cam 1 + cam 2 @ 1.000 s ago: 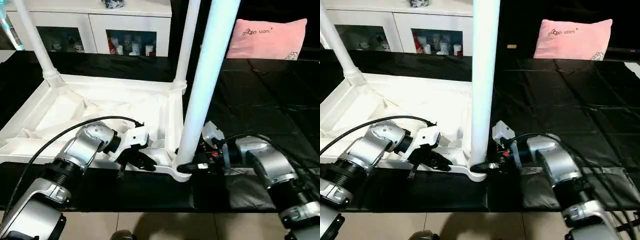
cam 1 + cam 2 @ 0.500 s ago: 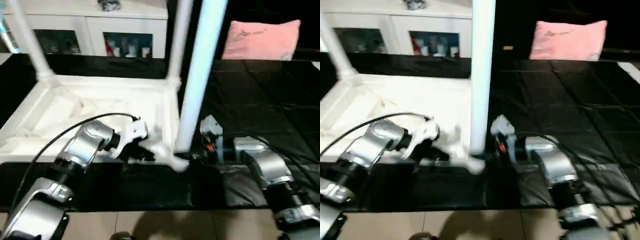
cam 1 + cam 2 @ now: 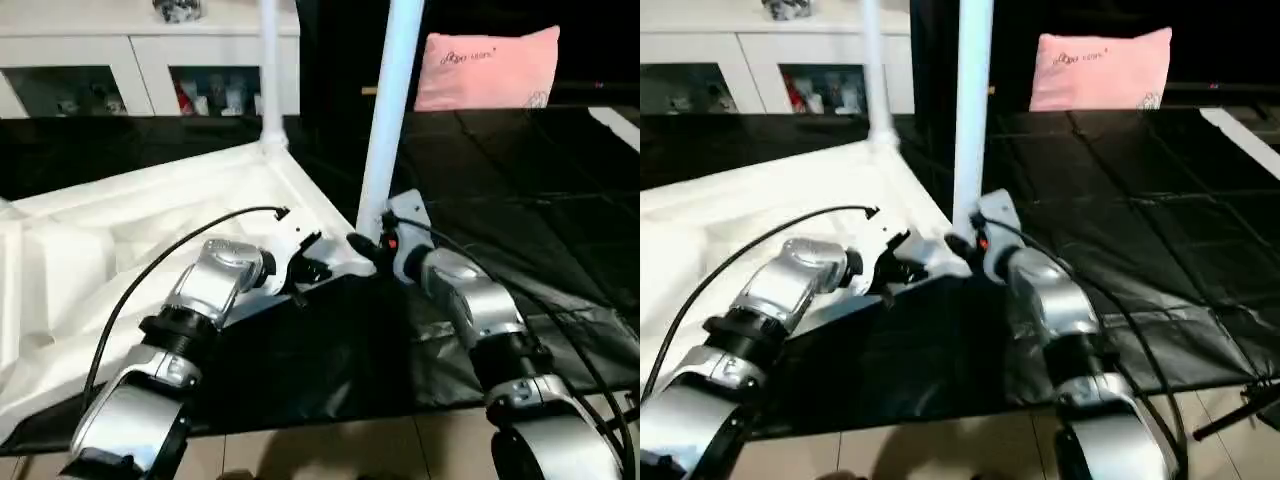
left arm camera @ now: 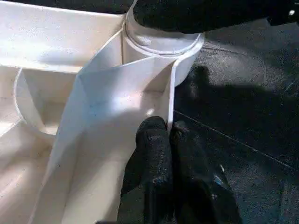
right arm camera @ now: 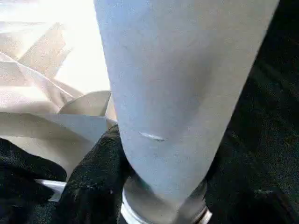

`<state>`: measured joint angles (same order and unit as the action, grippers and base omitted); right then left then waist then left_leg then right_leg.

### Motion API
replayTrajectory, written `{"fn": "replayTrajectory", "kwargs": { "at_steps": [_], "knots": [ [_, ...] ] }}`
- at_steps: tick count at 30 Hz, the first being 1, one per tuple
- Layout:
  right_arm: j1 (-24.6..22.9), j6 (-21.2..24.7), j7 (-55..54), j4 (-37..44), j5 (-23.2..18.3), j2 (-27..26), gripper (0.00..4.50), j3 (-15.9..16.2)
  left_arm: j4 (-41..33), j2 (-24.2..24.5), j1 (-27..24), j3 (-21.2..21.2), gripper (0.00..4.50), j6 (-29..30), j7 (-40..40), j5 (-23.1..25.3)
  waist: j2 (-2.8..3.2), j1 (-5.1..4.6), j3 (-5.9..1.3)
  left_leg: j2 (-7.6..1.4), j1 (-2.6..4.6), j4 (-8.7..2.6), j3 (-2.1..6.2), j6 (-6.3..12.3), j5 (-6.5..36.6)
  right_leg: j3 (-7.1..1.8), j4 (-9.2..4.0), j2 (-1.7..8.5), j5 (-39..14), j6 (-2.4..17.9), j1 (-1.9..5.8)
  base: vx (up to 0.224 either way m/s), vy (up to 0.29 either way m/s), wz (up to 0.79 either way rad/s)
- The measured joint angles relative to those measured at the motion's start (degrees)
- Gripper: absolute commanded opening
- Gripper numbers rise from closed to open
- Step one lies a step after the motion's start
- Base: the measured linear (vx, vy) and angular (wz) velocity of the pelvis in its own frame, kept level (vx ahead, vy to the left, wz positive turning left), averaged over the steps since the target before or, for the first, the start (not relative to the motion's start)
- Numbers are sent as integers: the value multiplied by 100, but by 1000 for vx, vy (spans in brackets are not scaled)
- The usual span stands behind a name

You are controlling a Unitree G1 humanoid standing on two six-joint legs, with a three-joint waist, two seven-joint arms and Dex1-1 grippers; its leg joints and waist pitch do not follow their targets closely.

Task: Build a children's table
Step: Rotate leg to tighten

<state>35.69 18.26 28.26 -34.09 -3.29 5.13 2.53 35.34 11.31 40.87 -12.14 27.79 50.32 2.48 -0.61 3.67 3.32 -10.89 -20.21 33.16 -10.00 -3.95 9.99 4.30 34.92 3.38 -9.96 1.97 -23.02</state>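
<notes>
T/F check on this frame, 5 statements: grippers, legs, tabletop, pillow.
1. The right gripper is closed around the near leg at its base. True.
2. The left gripper is wide open. False: it is shut, its fingers together on the tabletop rim.
3. The tabletop lies ribbed side up. True.
4. The pillow is blue. False: it is pink.
5. The far leg lies flat on the black cover. False: it stands upright in a corner socket.

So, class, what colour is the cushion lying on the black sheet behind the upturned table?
Pink: the cushion shows best in the left eye view.
</notes>
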Motion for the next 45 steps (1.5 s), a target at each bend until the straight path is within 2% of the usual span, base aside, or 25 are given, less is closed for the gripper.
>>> {"fn": "replayTrajectory", "kwargs": {
  "at_steps": [2,3,7,8,12,20,26,33,37,45],
  "knots": [
    [-5,-30,18,0,36,-36,277,0,0,7,4,-6,0,-2,0,19,0,-13,0,0,0,1,0,0,0,-1,-1,0,2,4,0,0,0,0],
    [-10,-43,34,0,58,-37,304,1,0,19,4,-15,0,-7,7,23,0,-14,0,0,0,1,0,-1,0,0,-2,0,2,3,0,0,0,0],
    [-83,-157,240,31,58,-17,337,16,-10,97,4,-92,0,-82,118,23,0,-19,1,0,1,0,0,-1,0,0,-1,0,-14,-24,0,0,0,0],
    [-139,-162,360,108,40,32,358,26,-33,137,3,-139,0,-103,193,23,0,-15,1,0,1,-2,0,-1,0,0,-2,0,-15,-25,0,0,0,0],
    [-283,-191,872,286,-100,239,383,100,-42,259,-8,-226,0,-254,441,20,0,-1,1,0,-3,-6,0,-1,0,1,-5,0,0,0,-2,0,0,0],
    [-640,-433,2314,677,-316,989,446,366,-74,704,-82,-467,0,-788,1283,2,4,140,4,-2,-11,-5,0,1,0,4,-7,1,2,3,-7,0,0,0],
    [-642,-721,3577,749,-480,1590,446,506,-161,1257,-149,-726,0,-1392,2321,-26,2,229,6,-2,-18,-1,0,1,1,5,-8,1,2,4,-8,0,0,0],
    [-637,-730,4741,754,-721,1826,446,815,-355,1530,-210,-970,0,-1701,3093,-60,0,368,7,-3,-25,5,1,2,1,8,-7,2,3,5,-9,0,0,0],
    [-636,-712,5034,753,-783,1840,413,908,-359,1553,-209,-1060,0,-1861,3283,-59,0,460,7,-4,-24,13,2,2,1,8,-3,2,-8,-13,-8,0,0,0],
    [-636,-708,5263,742,-853,1825,340,928,-416,1582,-210,-1141,0,-1953,3404,-57,0,481,7,-4,-29,21,4,2,1,8,0,3,-8,-14,-7,0,0,0]
  ]
}}
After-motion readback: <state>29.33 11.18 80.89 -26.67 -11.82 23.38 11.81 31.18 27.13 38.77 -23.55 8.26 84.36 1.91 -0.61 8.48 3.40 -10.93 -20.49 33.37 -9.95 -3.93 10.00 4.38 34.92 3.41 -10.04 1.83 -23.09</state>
